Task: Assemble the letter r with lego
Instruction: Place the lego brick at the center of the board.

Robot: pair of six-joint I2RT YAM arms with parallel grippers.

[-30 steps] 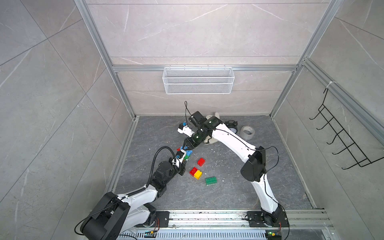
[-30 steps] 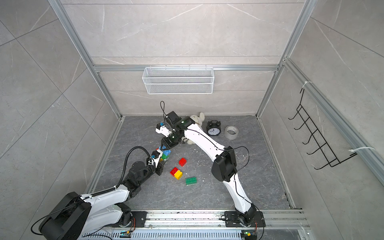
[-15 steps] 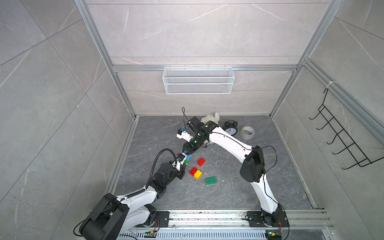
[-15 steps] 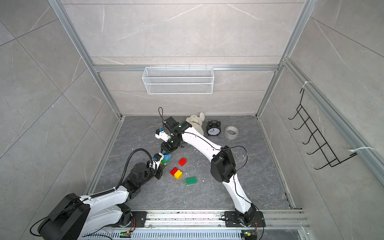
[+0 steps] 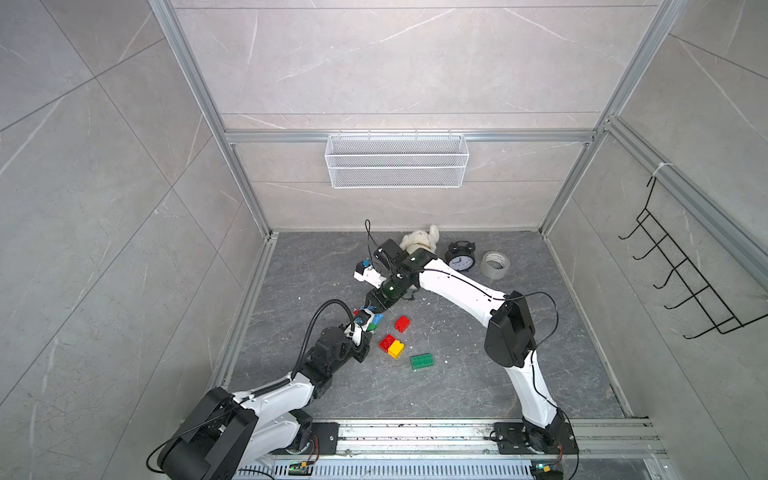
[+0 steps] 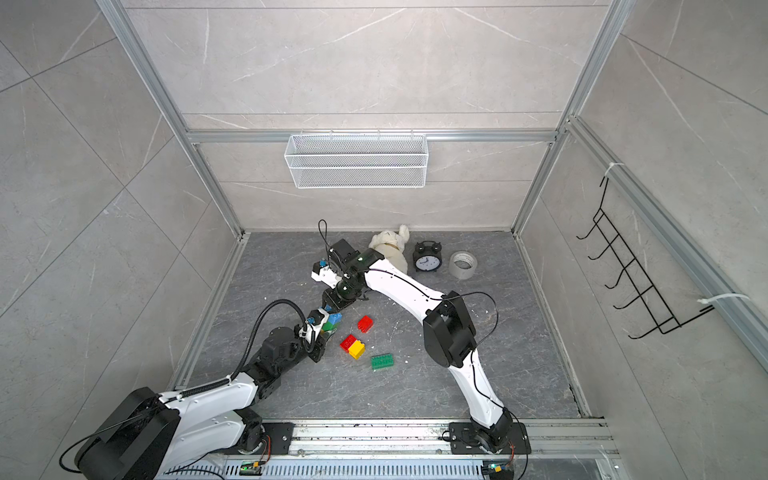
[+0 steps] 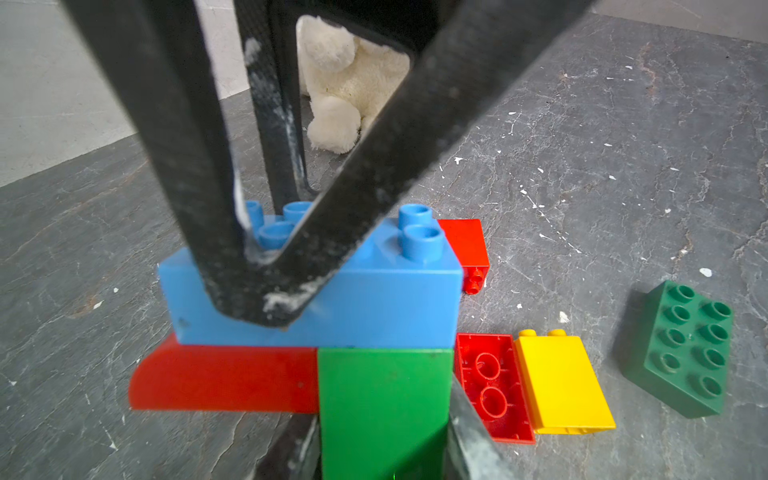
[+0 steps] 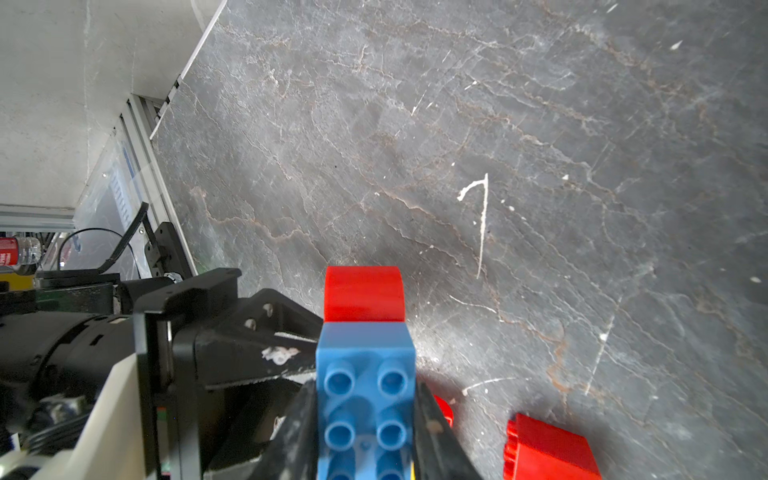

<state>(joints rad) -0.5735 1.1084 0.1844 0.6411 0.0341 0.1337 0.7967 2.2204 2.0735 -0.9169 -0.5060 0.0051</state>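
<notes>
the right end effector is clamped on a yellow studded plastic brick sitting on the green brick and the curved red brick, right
No: the right end effector holds a blue studded plastic brick, not a yellow one, as the right wrist view shows. It does sit on the green plastic brick and the curved red plastic brick.

- red brick (image 7: 224,380): I see three
- green brick (image 7: 681,349): two
- blue brick (image 7: 374,307): one
- yellow brick (image 7: 561,382): one
- plush toy (image 5: 417,240), alarm clock (image 5: 460,261), tape roll (image 5: 494,264): one each
- wire basket (image 5: 397,166), hook rack (image 5: 685,259): one each
</notes>
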